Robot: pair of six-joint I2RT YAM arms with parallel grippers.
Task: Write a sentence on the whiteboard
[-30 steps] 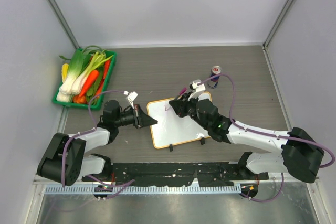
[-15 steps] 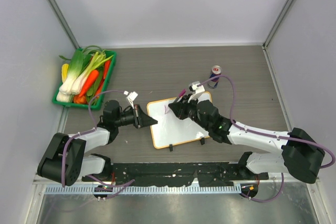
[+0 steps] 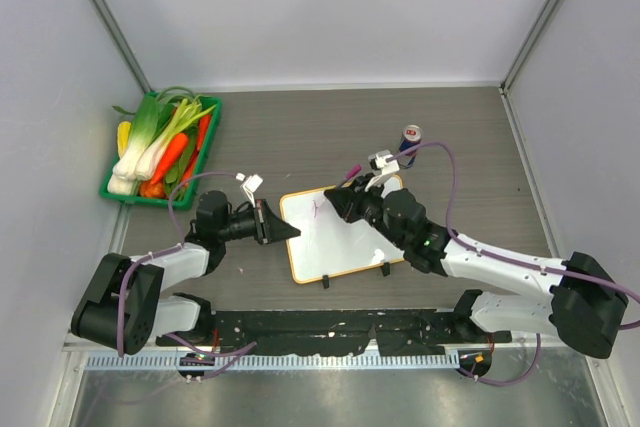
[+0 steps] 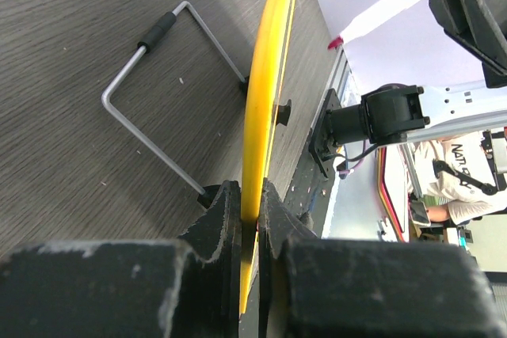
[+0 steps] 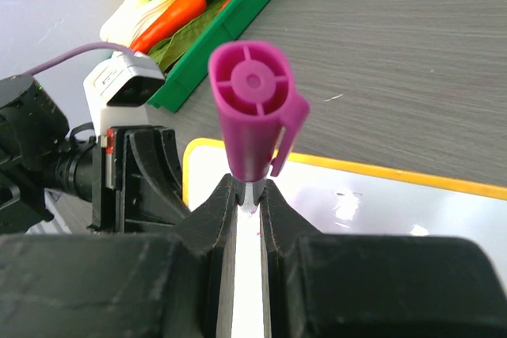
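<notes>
Nearest the front edge of the bench, the left gripper (image 3: 290, 231) lies low and reaches in from the left; its jaws are clamped on the orange frame of the whiteboard (image 3: 335, 242), which the left wrist view shows edge-on (image 4: 265, 77) and pinched tight between the two fingers, so this arm serves as the steadying hand. Just beyond, the board sits around the middle of the bench, somewhat toward the near edge, its two black clip feet on the long side facing the arms. Over its far left corner the right gripper (image 3: 333, 205) is closed on a magenta marker (image 3: 353, 171), the capped back end pointing up at the wrist camera (image 5: 252, 85) and the tip down at the white surface. Of the sentence (image 3: 318, 208) only a small pink mark shows by that tip, so I judge the writing barely begun, at its first letter. The next move calls for light, even pressure and short strokes carried rightward along the far edge of the board, with the left clamp holding firm so nothing slides. Further off a drink can (image 3: 410, 137) stands toward the far right, and a green tray (image 3: 207, 152) of vegetables sits by the far left edge
</notes>
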